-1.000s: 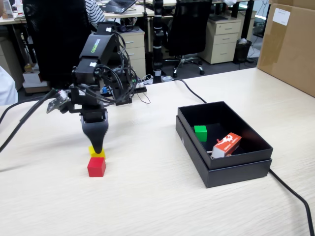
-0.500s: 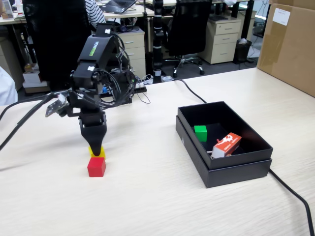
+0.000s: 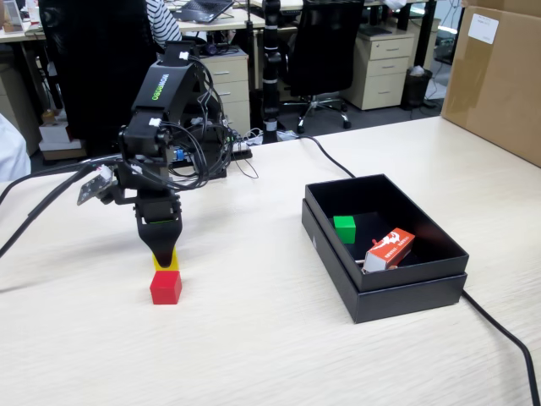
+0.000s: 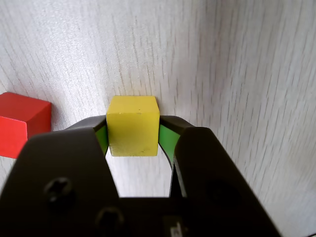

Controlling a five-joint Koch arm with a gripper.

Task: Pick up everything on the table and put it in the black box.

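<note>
My gripper (image 3: 162, 251) points down at the left of the beige table (image 3: 270, 338) and is shut on the yellow cube (image 3: 166, 261). In the wrist view the yellow cube (image 4: 133, 125) sits between the two green-lined jaws, which press both its sides, and my gripper (image 4: 133, 129) holds it at the tabletop. The red cube (image 3: 166, 287) stands just in front of it, close but apart; in the wrist view the red cube (image 4: 22, 122) is at the left edge. The green cube (image 3: 344, 228) lies inside the black box (image 3: 406, 288) at the right.
An orange-red and white carton (image 3: 390, 249) lies in the box next to the green cube. A big brown cardboard carton (image 3: 499, 76) stands at the far right. Black cables (image 3: 499, 326) run across the table by the box and at the left.
</note>
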